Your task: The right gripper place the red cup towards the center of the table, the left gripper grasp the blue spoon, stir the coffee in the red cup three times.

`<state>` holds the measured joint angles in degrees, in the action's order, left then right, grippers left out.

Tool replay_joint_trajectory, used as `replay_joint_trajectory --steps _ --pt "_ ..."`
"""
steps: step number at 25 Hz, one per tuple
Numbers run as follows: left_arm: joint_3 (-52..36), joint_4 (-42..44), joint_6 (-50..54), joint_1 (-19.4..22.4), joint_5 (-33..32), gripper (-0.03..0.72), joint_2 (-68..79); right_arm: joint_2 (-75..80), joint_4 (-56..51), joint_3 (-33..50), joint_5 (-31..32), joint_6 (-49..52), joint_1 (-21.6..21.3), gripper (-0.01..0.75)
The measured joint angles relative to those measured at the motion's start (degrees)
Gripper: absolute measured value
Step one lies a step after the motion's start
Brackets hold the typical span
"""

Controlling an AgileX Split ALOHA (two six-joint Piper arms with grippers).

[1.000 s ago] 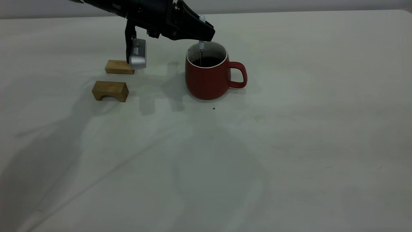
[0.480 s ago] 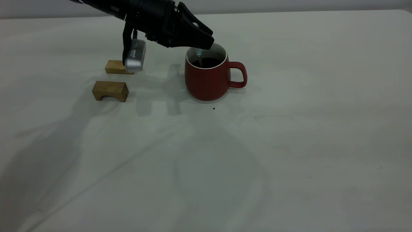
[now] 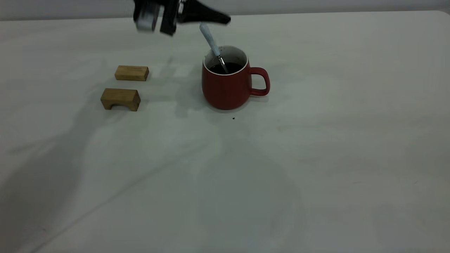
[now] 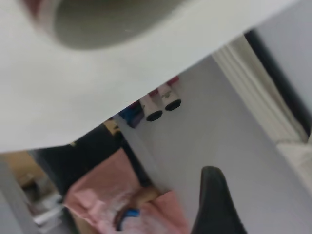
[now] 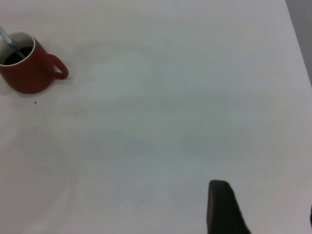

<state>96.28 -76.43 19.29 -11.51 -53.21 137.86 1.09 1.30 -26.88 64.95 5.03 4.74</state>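
The red cup (image 3: 228, 86) stands on the table (image 3: 316, 140) about midway across, its handle pointing right and dark coffee (image 3: 228, 67) inside. The blue spoon (image 3: 212, 41) leans in the cup, bowl in the coffee, pale handle slanting up and to the left over the rim. My left gripper (image 3: 218, 18) hangs just above the spoon's top end, open and holding nothing. The right wrist view shows the cup (image 5: 27, 68) with the spoon (image 5: 9, 41) far off. My right gripper (image 5: 265, 200) is open over bare table, well away from the cup.
Two wooden blocks lie left of the cup: a flat one (image 3: 131, 73) and an arched one (image 3: 120, 99) nearer the front. A tiny dark speck (image 3: 233, 118) sits in front of the cup. The table's far edge runs just behind the left gripper.
The left gripper has risen from the cup's mouth. It has let go of the spoon, which now leans free against the rim.
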Motion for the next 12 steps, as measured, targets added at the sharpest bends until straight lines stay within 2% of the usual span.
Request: replay_joint_trajectory --steps 5,12 --pt "0.00 2.02 -10.09 0.00 -1.37 0.548 -4.21 0.00 0.00 0.00 0.00 0.00 0.00 0.460" --pt "0.00 12.98 -23.65 0.00 -2.40 0.548 -10.82 0.00 0.00 0.00 0.00 0.00 0.00 0.460"
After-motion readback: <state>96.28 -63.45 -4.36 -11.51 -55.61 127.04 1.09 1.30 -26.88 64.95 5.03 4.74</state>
